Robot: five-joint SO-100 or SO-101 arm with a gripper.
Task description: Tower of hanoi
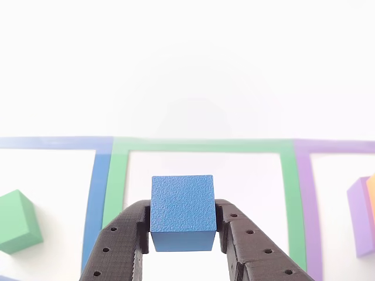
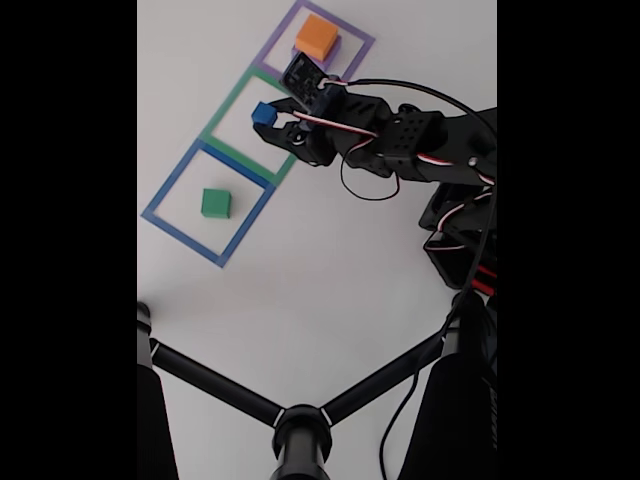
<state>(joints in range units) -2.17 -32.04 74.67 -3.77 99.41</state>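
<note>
- Blue cube (image 1: 183, 212) sits pinched between the black gripper (image 1: 184, 231) fingers, low in the centre of the other view, over the green taped square (image 1: 292, 199).
- From the fixed view, the arm (image 2: 410, 140) reaches in from the right edge toward the upper left, stretched nearly flat, with its gripper (image 2: 270, 118) clamped on the cube (image 2: 263, 113).
- Green cube (image 2: 215, 203) rests inside the blue square (image 2: 165, 190), left of centre.
- Orange cube (image 2: 317, 36) sits atop a purple block (image 1: 360, 219) in the purple square (image 2: 360, 45), at the top.
</note>
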